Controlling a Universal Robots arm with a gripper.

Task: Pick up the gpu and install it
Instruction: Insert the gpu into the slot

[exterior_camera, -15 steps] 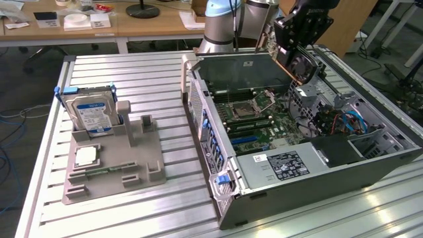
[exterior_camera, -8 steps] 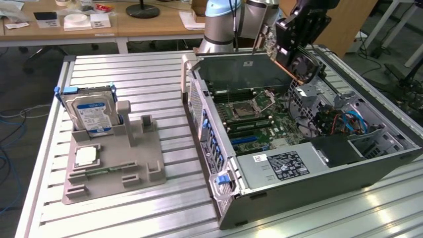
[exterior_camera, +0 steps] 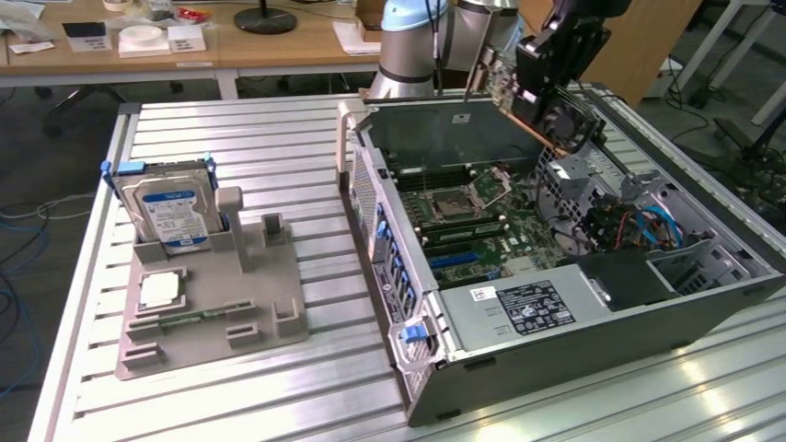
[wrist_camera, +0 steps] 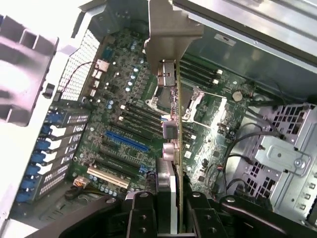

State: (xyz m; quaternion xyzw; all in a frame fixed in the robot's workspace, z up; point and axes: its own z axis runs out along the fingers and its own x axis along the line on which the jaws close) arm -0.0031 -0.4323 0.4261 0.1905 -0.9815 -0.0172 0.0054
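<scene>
**Gpu held over open case**

On surface, case laid open-side up, baring board to reach from above. Above board, gpu hanging tilted and edge-down, clear of blue slot. End effector partly closed, clamping gpu's top edge, probably to keep connector edge free.

This looks like a robotics lab or test workshop. Straight below the fingers, an open computer case lies on its side with its motherboard bare, on a slatted aluminium bench. Well off from the fingers, toward the exterior view's left, a grey parts fixture holds a hard drive upright. Behind the fingers the robot arm's base rises from the bench, with wooden desks, a lamp foot and loose floor cables beyond.
</scene>
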